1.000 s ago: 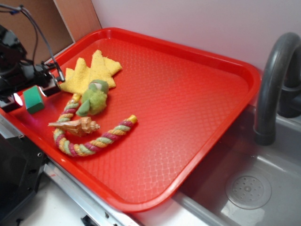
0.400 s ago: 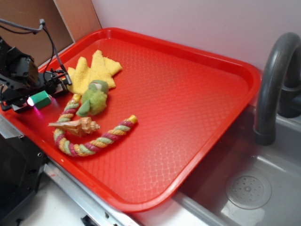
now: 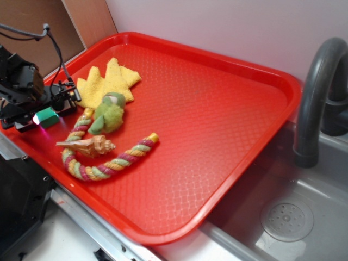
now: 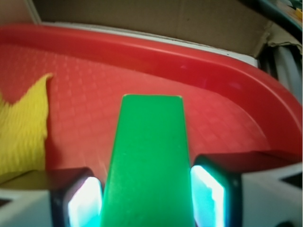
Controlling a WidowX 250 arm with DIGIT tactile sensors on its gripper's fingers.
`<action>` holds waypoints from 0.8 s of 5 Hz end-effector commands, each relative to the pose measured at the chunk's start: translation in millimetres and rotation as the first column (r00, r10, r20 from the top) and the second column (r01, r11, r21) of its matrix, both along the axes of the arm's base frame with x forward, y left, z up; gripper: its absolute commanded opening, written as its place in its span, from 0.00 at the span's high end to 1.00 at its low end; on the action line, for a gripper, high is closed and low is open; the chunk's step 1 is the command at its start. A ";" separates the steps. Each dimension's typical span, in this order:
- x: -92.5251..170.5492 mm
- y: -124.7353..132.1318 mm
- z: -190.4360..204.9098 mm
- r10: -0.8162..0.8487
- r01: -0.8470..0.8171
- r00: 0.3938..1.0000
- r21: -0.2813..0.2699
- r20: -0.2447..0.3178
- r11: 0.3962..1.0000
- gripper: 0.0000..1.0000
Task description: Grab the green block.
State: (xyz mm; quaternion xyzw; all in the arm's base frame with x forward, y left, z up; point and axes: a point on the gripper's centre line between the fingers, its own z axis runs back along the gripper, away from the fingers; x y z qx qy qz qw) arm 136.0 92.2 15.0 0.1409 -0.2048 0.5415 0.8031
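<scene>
Since a second ago the end effector [image 3: 43, 115] has dropped lower toward the tray [image 3: 217, 125], green block [image 4: 149, 161] clamped between its pads. Risk: block projects forward of the pads; a tray-floor bump could lever it loose.

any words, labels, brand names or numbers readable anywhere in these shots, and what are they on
None can be read in either view.
The green block, between the fingers of the gripper, shows plain unmarked faces.
The red tray, yellow cloth, rope toy and faucet carry no visible print.
</scene>
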 end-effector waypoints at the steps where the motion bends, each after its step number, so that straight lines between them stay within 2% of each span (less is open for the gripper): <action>1: 33.3 -25.7 91.7 -0.267 0.257 0.964 -0.269 0.001 0.928 1.00; 2: 48.6 -47.5 124.0 -0.492 0.449 0.870 -0.455 0.028 0.769 1.00; 3: 52.8 -66.7 158.4 -0.688 0.626 0.721 -0.502 0.080 0.597 1.00; 4: 55.5 -74.8 184.9 -0.743 0.677 0.661 -0.509 0.103 0.532 1.00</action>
